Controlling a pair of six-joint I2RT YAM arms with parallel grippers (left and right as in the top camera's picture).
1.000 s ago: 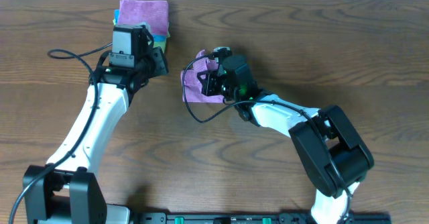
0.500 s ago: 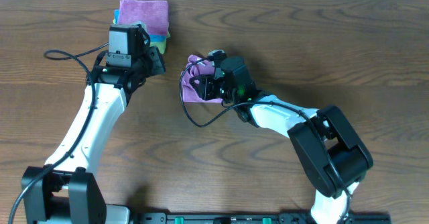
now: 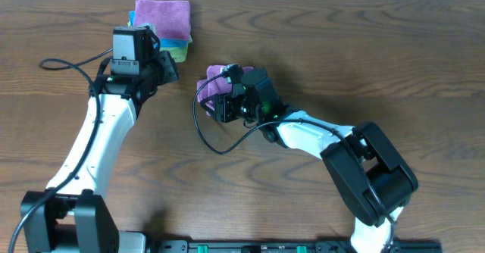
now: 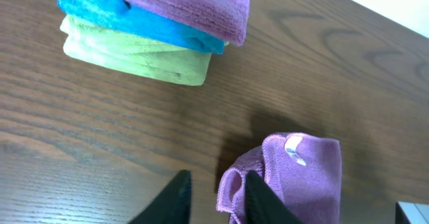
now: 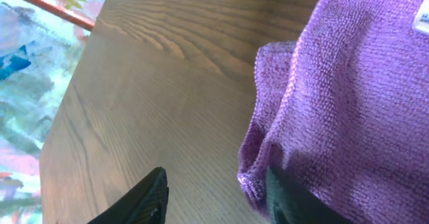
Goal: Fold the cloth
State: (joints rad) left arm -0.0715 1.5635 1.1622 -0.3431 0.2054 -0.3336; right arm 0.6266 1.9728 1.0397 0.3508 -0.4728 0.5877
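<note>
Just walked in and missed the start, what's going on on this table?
The right gripper is at a bunched-up purple cloth mid-table, jaws apart at its edge. The left gripper hovers open, empty, near that cloth and a stack of folded cloths. The purple cloth is not neatly folded yet.

Right wrist cam: purple cloth (image 5: 348, 96) fills the right side, bunched, with a rolled fold along its left edge. White tag (image 5: 422, 16) on the cloth at its upper right. Right gripper (image 5: 218, 200) has its jaws spread. One dark fingertip (image 5: 144, 200) sits well left of the cloth on bare wood, the other touches the cloth's lower-left hem. Brown wood-grain table (image 5: 154, 83) left of the cloth. Blurred colourful background past the table edge, far left of the cloth.
</note>
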